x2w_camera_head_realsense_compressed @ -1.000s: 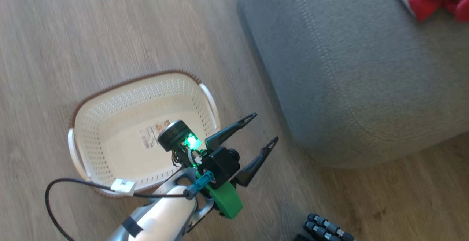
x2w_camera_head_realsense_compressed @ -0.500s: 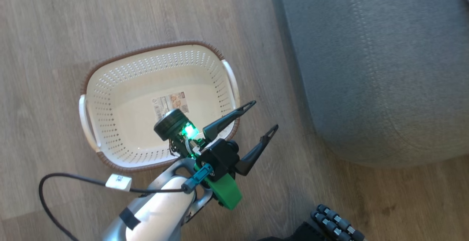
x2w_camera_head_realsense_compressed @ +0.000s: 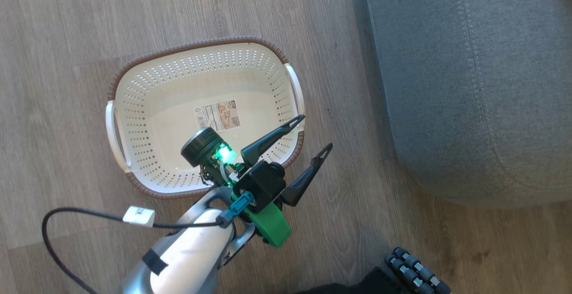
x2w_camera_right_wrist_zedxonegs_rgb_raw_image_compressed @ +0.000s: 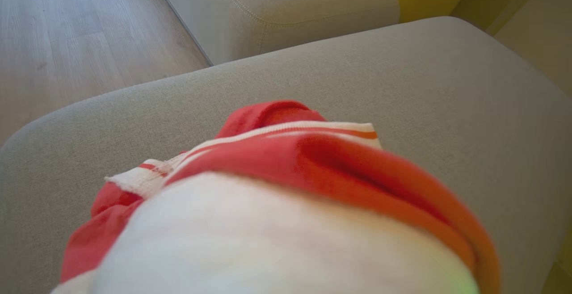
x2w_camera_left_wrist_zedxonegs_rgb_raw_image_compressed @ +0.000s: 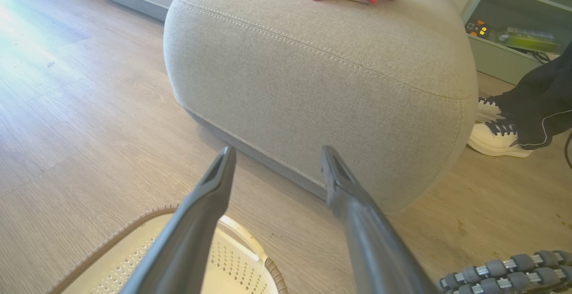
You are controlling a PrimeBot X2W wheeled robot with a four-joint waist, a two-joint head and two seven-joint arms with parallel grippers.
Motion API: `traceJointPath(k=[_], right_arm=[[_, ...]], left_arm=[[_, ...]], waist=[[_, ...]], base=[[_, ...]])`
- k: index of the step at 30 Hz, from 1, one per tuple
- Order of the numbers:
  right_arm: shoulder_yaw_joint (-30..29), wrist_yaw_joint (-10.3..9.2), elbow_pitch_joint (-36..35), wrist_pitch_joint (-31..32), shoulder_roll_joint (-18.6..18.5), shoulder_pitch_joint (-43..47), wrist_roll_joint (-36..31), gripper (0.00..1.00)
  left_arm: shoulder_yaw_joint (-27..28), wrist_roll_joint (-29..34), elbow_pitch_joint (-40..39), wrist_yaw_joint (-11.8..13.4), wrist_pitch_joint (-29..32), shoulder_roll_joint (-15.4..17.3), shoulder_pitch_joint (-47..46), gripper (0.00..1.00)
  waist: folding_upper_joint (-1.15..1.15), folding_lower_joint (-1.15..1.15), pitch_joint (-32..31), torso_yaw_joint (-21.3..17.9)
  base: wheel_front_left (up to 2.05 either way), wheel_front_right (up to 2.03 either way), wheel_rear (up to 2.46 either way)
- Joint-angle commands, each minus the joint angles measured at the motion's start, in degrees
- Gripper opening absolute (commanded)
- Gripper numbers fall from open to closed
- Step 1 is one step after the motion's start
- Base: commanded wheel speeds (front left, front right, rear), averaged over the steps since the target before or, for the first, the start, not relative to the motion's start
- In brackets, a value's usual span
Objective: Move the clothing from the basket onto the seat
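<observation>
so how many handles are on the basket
2: one white handle on the left end of the basket, the other on its right end, nearer the sofa. None seem hidden.

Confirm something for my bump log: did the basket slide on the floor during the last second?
No. The whole head view shifted, so the camera moved; the basket keeps the same gap to the seat.

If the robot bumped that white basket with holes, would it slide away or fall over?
Probably slide. The basket is empty and its thin plastic walls are full of holes, so it is likely light. It sits on a smooth wooden floor, which should let it skid. Its base is wide and its walls low, so tipping seems unlikely.
</observation>
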Motion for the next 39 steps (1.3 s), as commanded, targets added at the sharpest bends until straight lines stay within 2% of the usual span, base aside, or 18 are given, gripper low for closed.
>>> traceJointPath(k=[1, 3, 4, 5, 6, 13, 17, 22, 30, 35, 39], right_arm=[[-0.7, -0.01, -1.2, 1.2, -1.5, 0.9, -0.7, 0.00], [-1.0, -0.01, -1.2, 4.0, -1.8, 2.3, -2.1, 0.00], [-1.2, -0.01, -1.2, 5.4, -1.8, 2.7, -2.8, 0.14], [-1.7, -0.01, -1.2, 6.0, -1.8, 2.8, -3.3, 0.85], [-2.4, -0.01, -1.2, 6.5, -1.7, 2.8, -3.6, 1.00], [-3.0, -0.01, -1.2, 14.7, 1.4, 2.8, -6.9, 1.00], [-2.2, -0.01, -1.2, 17.5, 1.9, 2.5, -8.1, 1.00], [0.4, -0.01, -1.2, 24.0, 2.4, 1.7, -8.9, 1.00], [10.8, -0.01, -3.6, 40.2, 0.8, -1.8, -7.4, 1.00], [17.6, -0.01, -10.0, 45.1, -1.8, -3.1, -3.0, 1.00], [21.8, -0.01, -16.6, 47.7, -3.8, -2.9, 3.1, 1.00]], left_arm=[[1.5, 0.0, -1.8, -0.1, -0.3, -0.5, -0.8, 1.00], [1.7, -0.1, -1.8, -0.1, -0.3, -0.6, -0.9, 1.00], [1.8, -0.1, -1.8, -0.1, -0.3, -0.6, -0.8, 1.00], [1.8, 0.0, -1.8, -0.1, -0.3, -0.5, -0.7, 1.00], [1.8, 0.0, -1.7, -0.1, -0.3, -0.5, -0.6, 1.00], [1.9, -0.2, -1.2, -0.1, -0.3, -0.6, 0.2, 1.00], [2.5, -1.4, -1.3, -0.1, -0.3, -1.6, 0.7, 1.00], [2.6, -2.6, -1.5, -0.1, -0.3, -2.7, 1.2, 1.00], [2.5, -4.5, -4.0, -0.1, -0.3, -5.0, 3.1, 1.00], [2.3, -5.3, -5.6, -0.1, -0.3, -5.5, 4.3, 1.00], [2.7, -6.4, -6.8, -0.1, -0.3, -5.5, 5.9, 1.00]], waist=[[0.00, -0.01, -0.1, 0.1], [0.00, -0.01, -0.1, 0.0], [0.00, -0.01, -0.2, 0.0], [0.00, -0.01, -0.2, -0.1], [0.00, -0.01, -0.2, -0.3], [0.00, -0.01, -1.8, -1.1], [0.00, -0.01, -2.9, -1.3], [0.00, -0.01, -5.4, -1.4], [0.00, -0.01, -11.1, -0.6], [0.00, -0.01, -13.9, 0.0], [0.00, -0.01, -17.5, 0.2]], base=[[0.00, 0.00, 0.00], [0.00, 0.00, 0.00], [0.00, 0.00, 0.00], [0.00, 0.00, 0.00], [0.00, 0.00, 0.00], [0.00, 0.00, 0.00], [0.00, 0.00, 0.00], [0.00, 0.00, 0.00], [0.00, 0.00, 0.00], [0.00, 0.00, 0.00], [0.00, 0.00, 0.00]])
